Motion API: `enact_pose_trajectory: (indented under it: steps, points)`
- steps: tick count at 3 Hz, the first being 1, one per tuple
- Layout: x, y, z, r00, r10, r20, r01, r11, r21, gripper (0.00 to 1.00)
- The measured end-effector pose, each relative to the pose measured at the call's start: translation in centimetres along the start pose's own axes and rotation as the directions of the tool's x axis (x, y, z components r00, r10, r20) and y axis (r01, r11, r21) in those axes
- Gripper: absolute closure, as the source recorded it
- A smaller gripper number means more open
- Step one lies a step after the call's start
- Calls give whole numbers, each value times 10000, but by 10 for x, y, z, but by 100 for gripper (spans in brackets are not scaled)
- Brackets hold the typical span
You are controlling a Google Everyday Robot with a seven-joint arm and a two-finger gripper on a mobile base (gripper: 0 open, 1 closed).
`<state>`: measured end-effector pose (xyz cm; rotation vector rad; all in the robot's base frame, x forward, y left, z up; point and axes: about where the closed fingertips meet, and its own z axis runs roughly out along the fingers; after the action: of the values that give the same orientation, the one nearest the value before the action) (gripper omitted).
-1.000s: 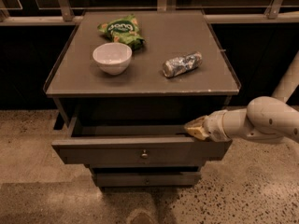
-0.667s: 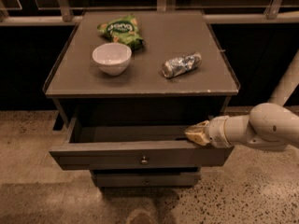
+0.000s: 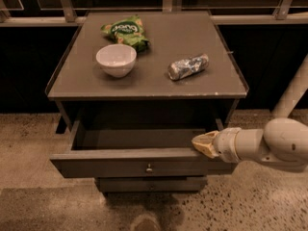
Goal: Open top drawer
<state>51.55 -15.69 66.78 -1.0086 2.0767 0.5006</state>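
The top drawer (image 3: 130,162) of the grey cabinet stands pulled out, its dark inside showing and looking empty. Its flat grey front carries a small round metal knob (image 3: 149,168) at the centre. My gripper (image 3: 204,144) comes in from the right on a white arm and rests against the right end of the drawer front's top edge. The narrower middle drawer (image 3: 151,184) sits below, pushed in.
On the cabinet top (image 3: 211,88) lie a white bowl (image 3: 116,59), a green chip bag (image 3: 125,31) and a silver drink can on its side. A white post (image 3: 293,90) stands at the right. A railing runs behind. The floor is speckled stone.
The drawer has come further out toward the camera, and my gripper has moved with its right end.
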Motion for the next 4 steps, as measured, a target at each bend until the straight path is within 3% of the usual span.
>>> enact_pose_trajectory:
  steps: [1, 2, 3, 4]
  points:
    - [-2, -1, 0, 10000, -4, 5, 4, 10000, 10, 100]
    - [-15, 13, -22, 9983, -534, 242, 511, 9948, 881, 100]
    - [-40, 22, -51, 9886, -1410, 524, 1267, 9684, 2146, 100]
    - [-43, 23, -54, 9870, -1504, 562, 1343, 9652, 2246, 81]
